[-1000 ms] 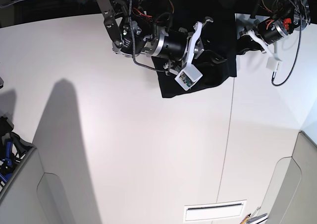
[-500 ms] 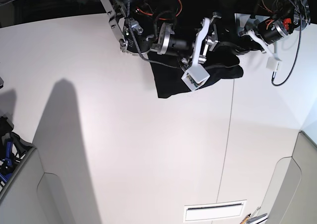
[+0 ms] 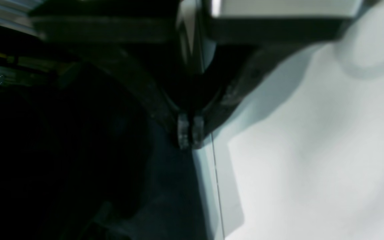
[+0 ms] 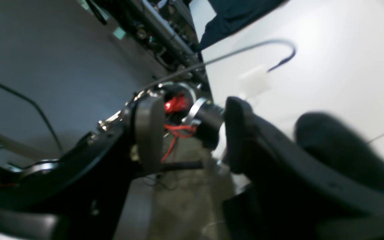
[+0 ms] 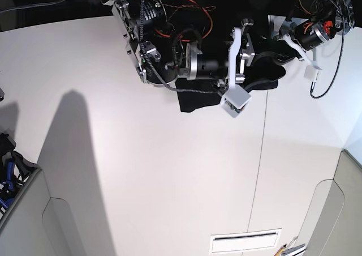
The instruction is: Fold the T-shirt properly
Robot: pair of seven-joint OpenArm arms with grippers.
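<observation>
White counter point(image 5: 169, 171) fills most of the base view, bare except at its far edge, where both arms crowd over the cloth.

Right jaws point(image 4: 192, 133): in the right wrist view the 2 dark fingers stand apart with open space between them and no cloth in the gap, so they look open and empty. Through that gap shows the other arm's wrist with its red wiring. In the base view this arm is held high and stretched across the T-shirt point(image 5: 195, 100), its white wrist camera box point(image 5: 236, 102) hanging just past the cloth's near edge; that reach suggests it is crossing the fabric to find a fresh hold or has just let a fold go.

Left jaws point(image 3: 188, 131): the left wrist view shows the 2 tips pressed together, held up off the counter right at the cloth's border. Whether a thin edge of fabric is pinched between them I cannot tell; the picture is dark and blurred. Holding a hem there would make sense as an anchor.

The T-shirt lies bunched at the far edge, mostly hidden under the arms, a dark corner showing. Folding looks unfinished.
</observation>
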